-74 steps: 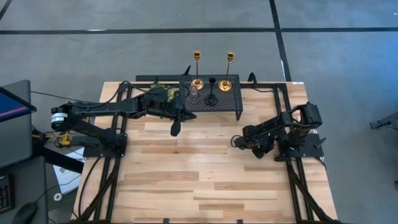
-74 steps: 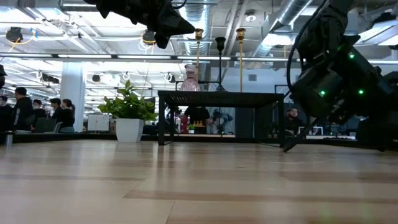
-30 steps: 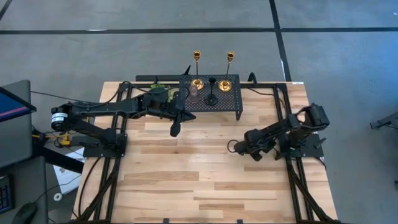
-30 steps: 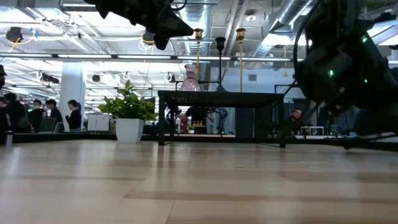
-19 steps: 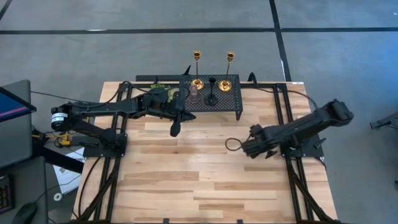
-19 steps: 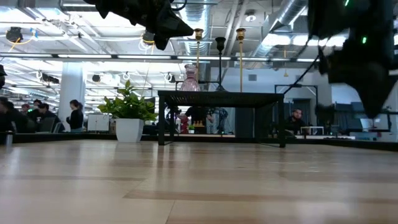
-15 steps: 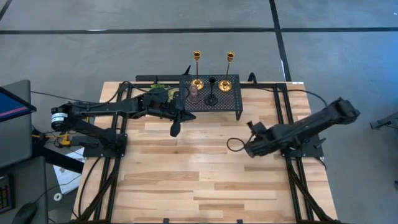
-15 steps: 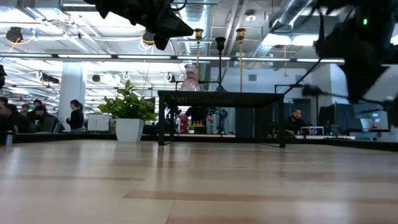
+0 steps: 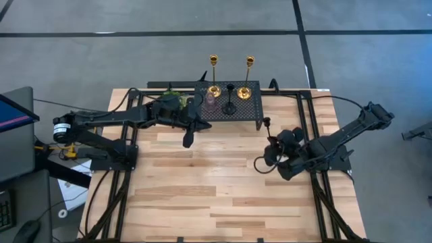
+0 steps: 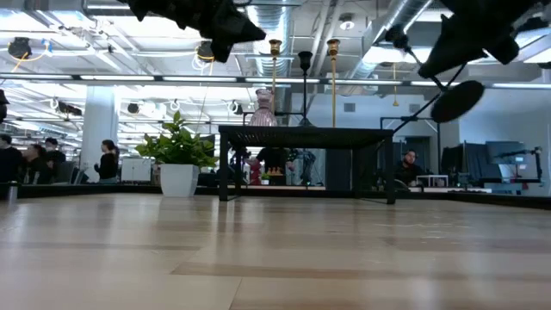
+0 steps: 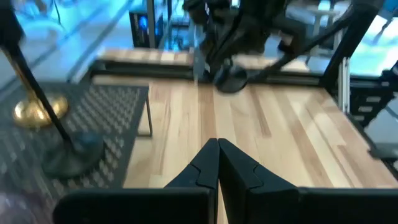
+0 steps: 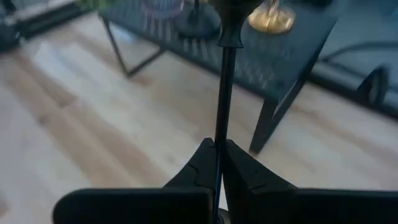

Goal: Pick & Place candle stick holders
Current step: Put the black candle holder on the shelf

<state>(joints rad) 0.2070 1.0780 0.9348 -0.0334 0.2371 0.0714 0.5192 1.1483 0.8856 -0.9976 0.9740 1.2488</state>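
Observation:
A black candle stick holder (image 9: 268, 138) with a thin stem and round base (image 10: 456, 101) hangs above the table's right middle, my right gripper (image 9: 273, 151) shut on it. On the black mesh stand (image 9: 246, 108) at the far edge stand two gold holders (image 9: 213, 88) (image 9: 248, 88), a black one (image 9: 230, 106) and a pinkish one (image 9: 210, 101), each on its base. My left gripper (image 9: 188, 140) hovers shut and empty just off the stand's near left corner. My right gripper pinches the black holder's stem (image 12: 220, 127) between its two fingers. The fingers lie roughly across the stem. Its cup end (image 12: 231, 25) points ahead toward the stand. The holder is lifted clear and tilted, with its round base (image 9: 260, 164) on the near side, lower than the cup.
A small green potted plant (image 9: 172, 99) stands at the stand's left end, under my left arm. Bare wooden table (image 9: 202, 196) stretches across the near half. Black frame rails (image 9: 317, 202) run along both sides.
My right gripper has risen from low over the table with the black holder and turned. The holder, which was low by the table, now hangs high and tilted, its cup end toward the stand.

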